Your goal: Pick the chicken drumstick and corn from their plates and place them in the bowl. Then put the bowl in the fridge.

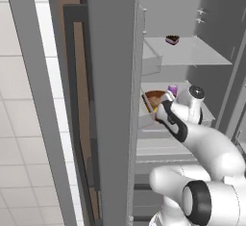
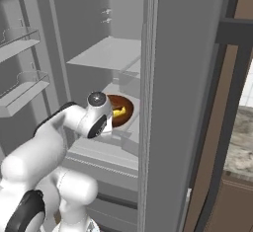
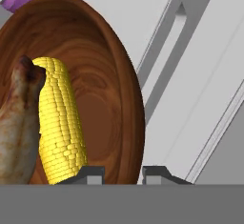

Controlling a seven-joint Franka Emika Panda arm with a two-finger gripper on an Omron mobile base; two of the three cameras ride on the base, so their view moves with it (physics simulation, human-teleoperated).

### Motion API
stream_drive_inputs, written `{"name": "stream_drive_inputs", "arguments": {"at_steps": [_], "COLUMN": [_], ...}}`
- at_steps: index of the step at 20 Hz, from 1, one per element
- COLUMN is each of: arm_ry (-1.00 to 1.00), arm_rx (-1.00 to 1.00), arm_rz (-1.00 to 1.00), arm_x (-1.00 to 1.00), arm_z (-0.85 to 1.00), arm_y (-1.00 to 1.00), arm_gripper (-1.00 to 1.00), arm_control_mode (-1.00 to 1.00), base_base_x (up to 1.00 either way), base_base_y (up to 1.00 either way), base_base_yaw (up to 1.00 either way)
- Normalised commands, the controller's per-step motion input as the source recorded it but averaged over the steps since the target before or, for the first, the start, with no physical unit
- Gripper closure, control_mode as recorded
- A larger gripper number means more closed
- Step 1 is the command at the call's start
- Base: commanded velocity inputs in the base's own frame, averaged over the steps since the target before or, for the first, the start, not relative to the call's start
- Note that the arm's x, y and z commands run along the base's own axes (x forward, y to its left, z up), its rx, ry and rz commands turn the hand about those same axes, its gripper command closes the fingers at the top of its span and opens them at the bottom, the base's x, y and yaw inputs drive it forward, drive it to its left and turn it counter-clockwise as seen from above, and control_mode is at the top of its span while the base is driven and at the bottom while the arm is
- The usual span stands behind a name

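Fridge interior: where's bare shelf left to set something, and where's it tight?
The upper shelf is mostly bare; a small dark item sits at its back edge. The middle shelf is crowded: the bowl with the corn and drumstick, a purple item behind it, and the open gripper at the bowl's rim. The door bins look free.

Bowl [image 2: 123, 111] sat on a middle shelf [image 1: 192, 52] level inside the open fridge [image 2: 178, 102]. Corn [image 3: 59, 123] and chicken drumstick [image 3: 16, 127] lay side by side in the bowl, touching. Claw [image 3: 123, 173] straddled the bowl's rim. A small cup [image 1: 172, 90] stood just behind the bowl; another small item [image 1: 172, 40] sat on the shelf above.
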Motion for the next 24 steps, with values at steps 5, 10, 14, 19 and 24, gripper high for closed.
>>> {"name": "stream_drive_inputs", "arguments": {"at_steps": [5,10,14,19,24], "arm_ry": [0.00,0.00,0.00,0.00,-0.01], "arm_rx": [0.00,0.00,0.00,0.00,0.00], "arm_rz": [0.00,0.00,0.00,0.00,0.00], "arm_x": [0.38,0.37,0.33,0.27,0.18], "arm_z": [-0.25,-0.30,-0.09,0.00,0.00], "arm_y": [-0.01,0.00,-0.01,0.00,0.00], "arm_gripper": [1.00,1.00,1.00,1.00,-1.00], "arm_control_mode": [-1.00,-1.00,-1.00,-1.00,-1.00], "base_base_x": [0.00,0.00,0.00,0.00,0.00], "base_base_y": [0.00,0.00,0.00,0.00,0.00], "base_base_yaw": [0.00,0.00,0.00,0.00,0.00]}}
